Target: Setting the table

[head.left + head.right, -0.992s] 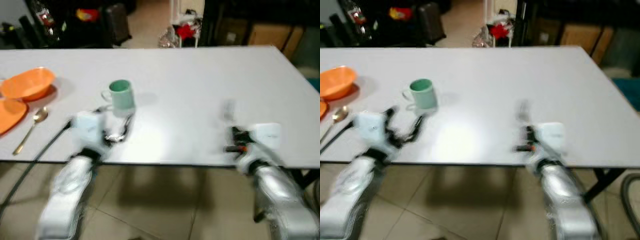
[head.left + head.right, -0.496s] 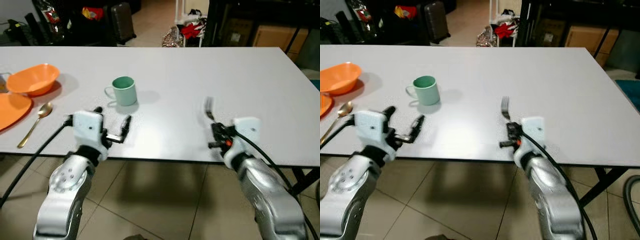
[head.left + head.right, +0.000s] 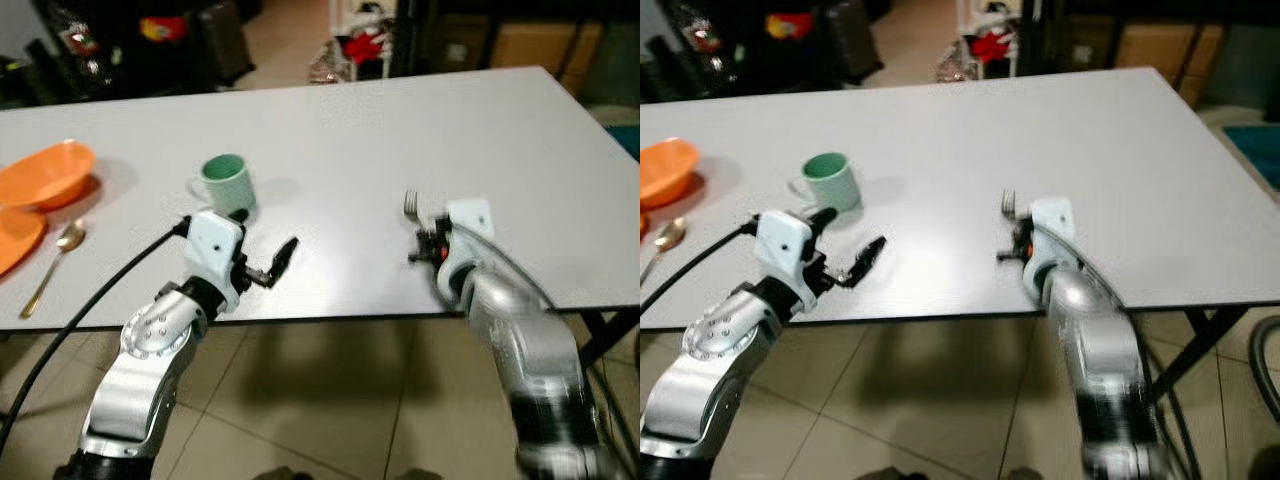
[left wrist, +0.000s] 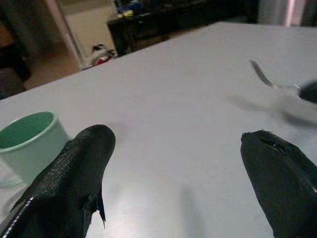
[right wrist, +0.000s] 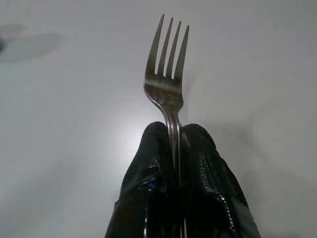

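Both arms reached farther over the surface (image 3: 520, 150); right tool (image 5: 171, 148) stays clamped on fork (image 5: 167, 74), left tool (image 4: 178, 163) apart (near mug (image 3: 226, 183)).

My fork (image 5: 167, 84) is shiny metal; my right gripper (image 5: 176, 148) fingers look textured rubbery black; the table (image 3: 330, 130) is matt white.

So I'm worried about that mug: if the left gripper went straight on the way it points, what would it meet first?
Probably nothing soon. The left gripper is open and points across bare white table. The green mug sits off to one side, beside one finger, though depth is hard to judge.
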Motion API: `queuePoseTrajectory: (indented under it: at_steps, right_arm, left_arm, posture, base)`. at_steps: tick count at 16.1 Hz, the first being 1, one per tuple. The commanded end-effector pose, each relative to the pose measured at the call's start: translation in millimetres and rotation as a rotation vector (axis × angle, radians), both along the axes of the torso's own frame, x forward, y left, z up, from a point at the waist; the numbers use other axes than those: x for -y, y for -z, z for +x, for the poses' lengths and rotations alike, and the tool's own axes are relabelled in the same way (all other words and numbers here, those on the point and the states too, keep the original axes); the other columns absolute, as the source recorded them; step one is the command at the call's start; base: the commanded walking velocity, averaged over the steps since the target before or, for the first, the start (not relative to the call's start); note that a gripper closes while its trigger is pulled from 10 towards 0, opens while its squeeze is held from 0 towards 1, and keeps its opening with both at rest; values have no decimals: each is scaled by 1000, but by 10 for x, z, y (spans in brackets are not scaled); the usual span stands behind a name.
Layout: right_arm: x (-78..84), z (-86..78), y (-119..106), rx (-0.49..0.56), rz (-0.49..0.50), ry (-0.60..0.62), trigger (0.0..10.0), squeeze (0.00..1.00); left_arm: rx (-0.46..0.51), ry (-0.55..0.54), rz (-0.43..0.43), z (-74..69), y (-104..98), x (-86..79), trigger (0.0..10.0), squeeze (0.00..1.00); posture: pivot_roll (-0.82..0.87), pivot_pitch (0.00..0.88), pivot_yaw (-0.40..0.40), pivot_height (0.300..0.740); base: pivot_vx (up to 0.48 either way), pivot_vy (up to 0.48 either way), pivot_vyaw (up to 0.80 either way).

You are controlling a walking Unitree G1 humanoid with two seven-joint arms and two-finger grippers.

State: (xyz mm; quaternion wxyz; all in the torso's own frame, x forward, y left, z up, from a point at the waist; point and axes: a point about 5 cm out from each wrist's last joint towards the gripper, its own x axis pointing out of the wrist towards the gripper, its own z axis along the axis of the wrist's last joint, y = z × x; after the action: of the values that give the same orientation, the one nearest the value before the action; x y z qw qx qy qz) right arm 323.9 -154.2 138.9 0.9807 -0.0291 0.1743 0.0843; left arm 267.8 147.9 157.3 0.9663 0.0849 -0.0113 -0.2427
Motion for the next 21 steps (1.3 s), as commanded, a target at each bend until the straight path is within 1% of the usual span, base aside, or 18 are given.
queuePoseTrajectory:
  at_steps: [1,2,3,4,5,6,8,11,13,14,15,17,19,21]
  right_arm:
    - [-42,27,46,-14,-14,-21,10000,0]
    - [-57,83,44,-17,-23,-20,10000,0]
    - [-75,204,12,-5,-57,-4,10000,0]
    - [-83,284,-15,6,-75,3,10000,0]
    - [-157,379,-42,27,-73,1,10000,0]
    - [-181,415,-49,36,-70,-2,10000,0]
    - [-311,461,-27,48,-69,-1,10000,0]
    - [-466,456,39,49,-93,-7,10000,0]
    - [-607,417,113,47,-135,-11,10000,0]
    - [-693,390,147,42,-124,-14,10000,0]
    - [-737,371,165,38,-102,-7,10000,0]
    - [-781,337,190,34,-94,-10,10000,0]
    - [-818,281,279,0,-109,-6,10000,0]
    - [-837,260,317,-18,-105,0,10000,0]
  left_arm:
    - [-9,1,24,-19,25,-34,10000,0]
    - [-15,7,22,-27,31,-51,10000,0]
    - [-20,19,33,-51,44,-76,10000,0]
    - [-21,25,44,-65,54,-82,10000,0]
    - [-21,30,45,-74,41,-77,10000,0]
    - [-19,34,45,-94,35,-55,10000,0]
    - [-34,48,40,-153,57,-27,10000,0]
    - [-53,50,35,-209,94,-21,10000,0]
    - [-62,41,30,-217,99,-50,10000,0]
    - [-68,30,39,-230,111,-87,10000,0]
    - [-71,23,43,-242,112,-111,10000,0]
    - [-72,15,44,-258,108,-126,10000,0]
    - [-79,13,42,-290,117,-122,10000,0]
    - [-83,16,39,-303,120,-112,10000,0]
  posture:
    - [-140,82,132,740]
    - [-140,85,132,740]
    - [-140,87,130,740]
    - [-135,91,127,740]
    - [-126,94,125,740]
    - [-122,97,124,740]
    - [-110,104,121,740]
    - [-110,113,119,740]
    - [-107,121,117,740]
    - [-104,123,116,740]
    - [-100,126,112,740]
    - [-94,131,105,740]
    - [-92,134,100,740]
    - [-91,134,98,740]
  base:
    - [0,0,0]
    - [0,0,0]
    - [0,0,0]
    - [0,0,0]
    - [0,0,0]
    - [0,0,0]
    - [0,0,0]
    - [0,0,0]
    - [0,0,0]
    - [0,0,0]
    - [0,0,0]
    - [0,0,0]
    - [0,0,0]
    - [0,0,0]
